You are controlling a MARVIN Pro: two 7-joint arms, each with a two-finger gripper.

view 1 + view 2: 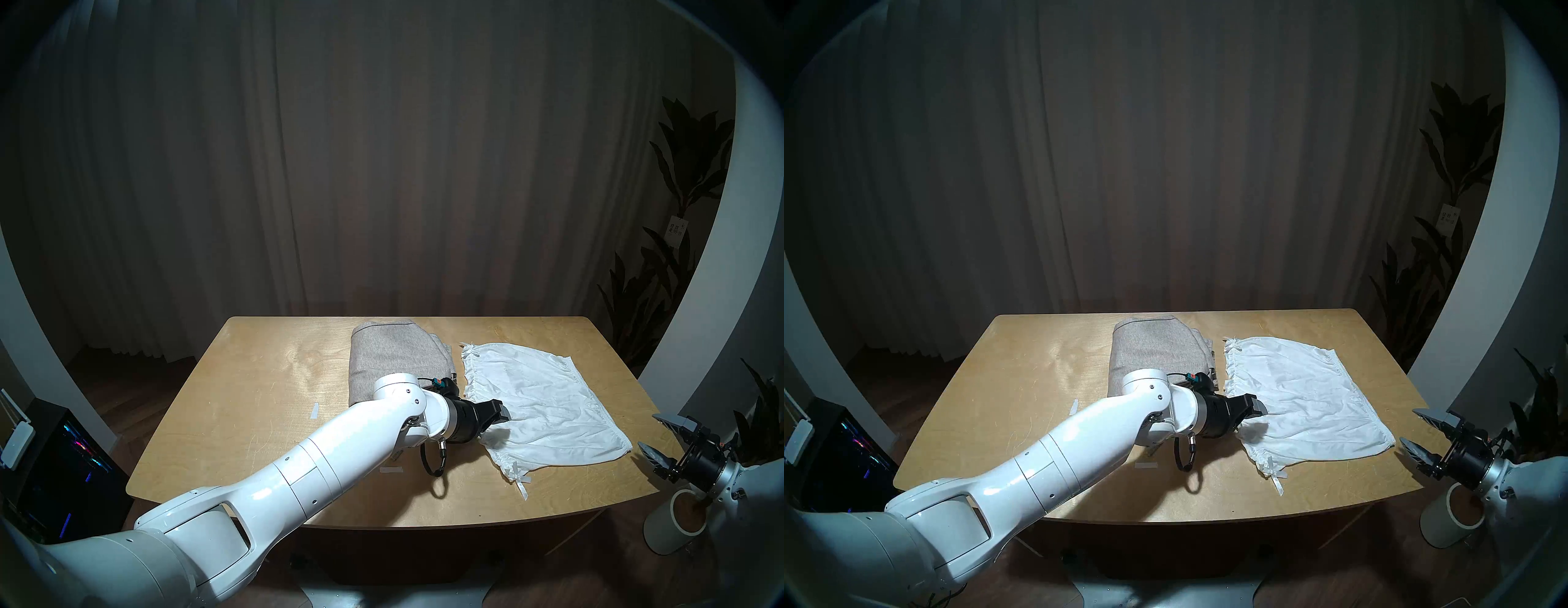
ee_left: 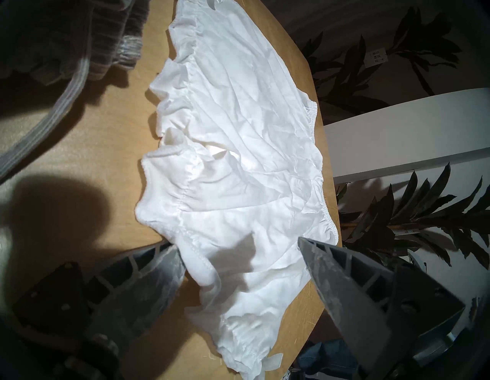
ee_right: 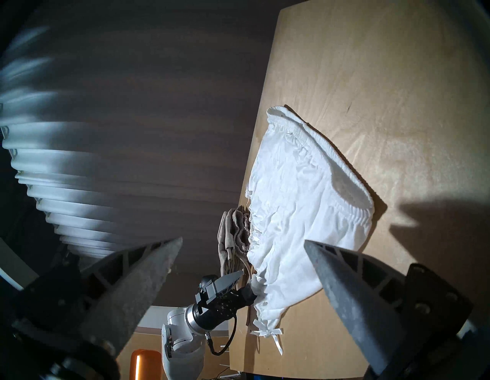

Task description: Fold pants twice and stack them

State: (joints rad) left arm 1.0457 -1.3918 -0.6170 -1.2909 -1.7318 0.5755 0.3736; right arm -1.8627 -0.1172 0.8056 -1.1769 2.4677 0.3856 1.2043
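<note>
A: Where do the left jaws [image 1: 496, 418] stand?

B: They are spread wide, low over the counter [image 1: 254, 407], at the ruffled edge of the white shorts [image 1: 539, 403]. In the left wrist view one finger [image 2: 159, 268] lies on the wood just outside the ruffled hem, and the other finger [image 2: 344, 276] is above the cloth on the far side, so a bunched part of the hem sits between them. They are released; nothing is gripped.

A: And the shorts as a whole?

B: Spread flat and wrinkled ahead of the left jaws, with the elastic waistband on the side away from them, near the counter's edge. A ribbon bow [image 1: 519, 477] hangs at the corner toward the robot.

A: The grey-beige pants [image 1: 394, 361]?

B: Folded into a block behind the left jaws, beside the wrist, just next to the shorts. From the right wrist view their layered edges [image 3: 233, 238] show past the shorts' ruffles. I cannot tell whether the two garments touch.

A: The right jaws [image 1: 655, 433]?

B: Off the counter's right end, in the air, also released and empty. The shorts lie well ahead of them, with the waistband nearest.
</note>
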